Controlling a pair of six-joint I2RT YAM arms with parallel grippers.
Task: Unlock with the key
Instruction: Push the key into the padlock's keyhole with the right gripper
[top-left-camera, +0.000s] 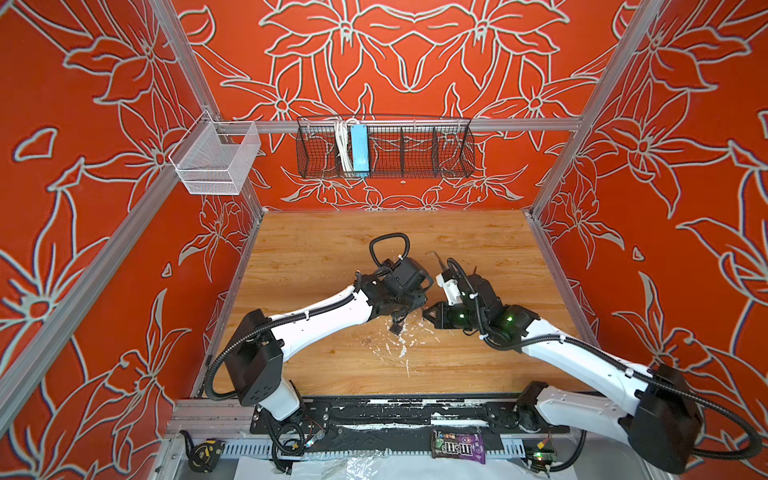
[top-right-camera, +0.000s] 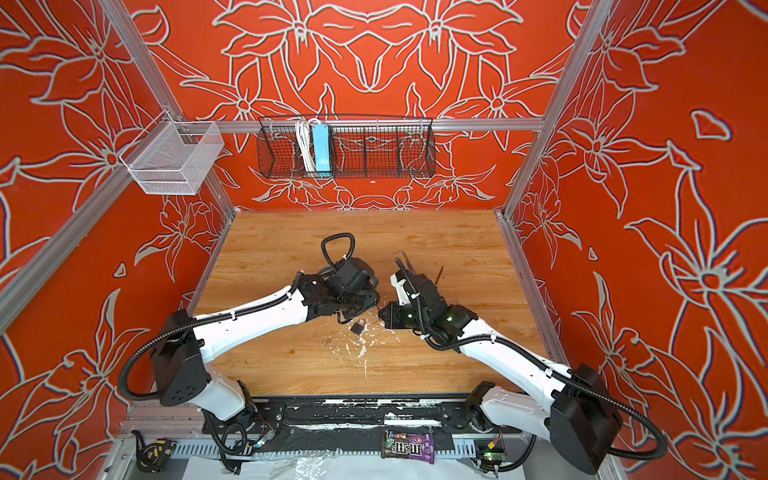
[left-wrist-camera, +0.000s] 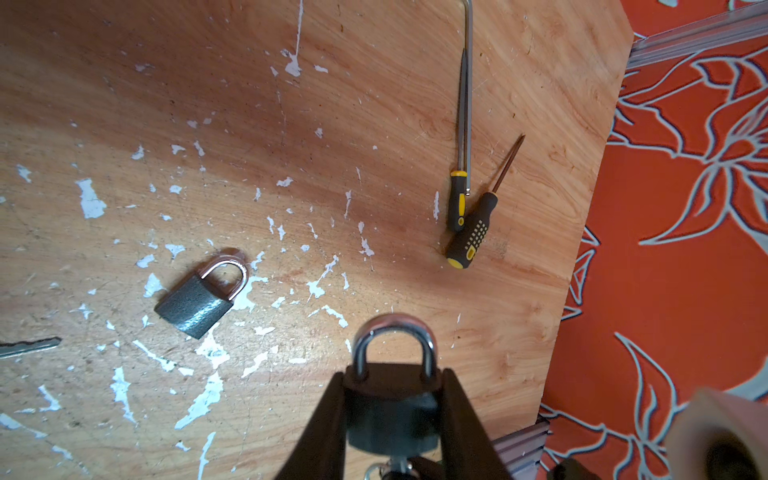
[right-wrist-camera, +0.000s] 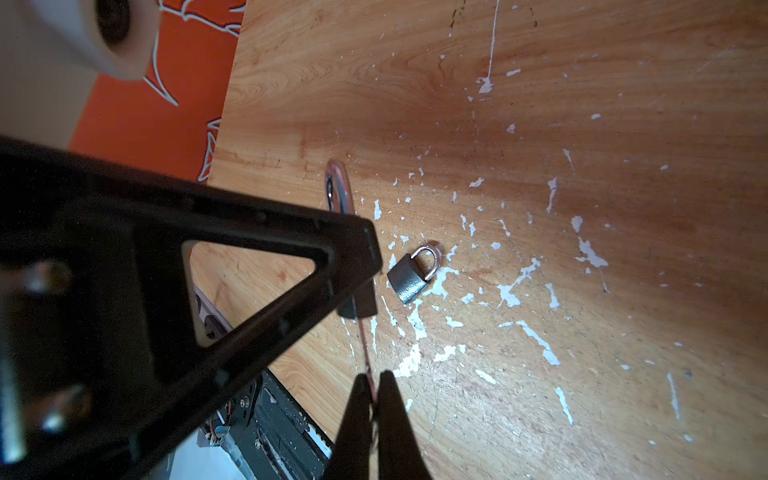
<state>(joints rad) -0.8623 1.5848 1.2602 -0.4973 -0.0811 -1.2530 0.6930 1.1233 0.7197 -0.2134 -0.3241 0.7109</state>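
My left gripper (left-wrist-camera: 393, 374) is shut on a dark padlock (left-wrist-camera: 392, 409) with a silver shackle, one finger against each side of its body. It holds the lock above the wooden table (left-wrist-camera: 374, 124). My right gripper (right-wrist-camera: 374, 376) is shut on a thin key (right-wrist-camera: 365, 345), seen edge-on. The key runs up to the bottom of the held padlock (right-wrist-camera: 360, 305), next to the left gripper's black finger (right-wrist-camera: 249, 266). In the left wrist view the key (left-wrist-camera: 398, 463) and a ring show at the lock's underside. In both top views the left gripper (top-left-camera: 413, 305) (top-right-camera: 370, 305) and right gripper (top-left-camera: 426, 312) (top-right-camera: 382, 314) meet tip to tip mid-table.
A second grey padlock (left-wrist-camera: 199, 299) (right-wrist-camera: 411, 274) (top-left-camera: 395, 328) (top-right-camera: 358, 327) lies flat on the table below the grippers. A loose key (left-wrist-camera: 29, 347) and a ring (top-left-camera: 368, 341) lie near it. Two screwdrivers (left-wrist-camera: 457, 199) (left-wrist-camera: 473, 232) and a hex key (left-wrist-camera: 468, 83) lie farther back on the right.
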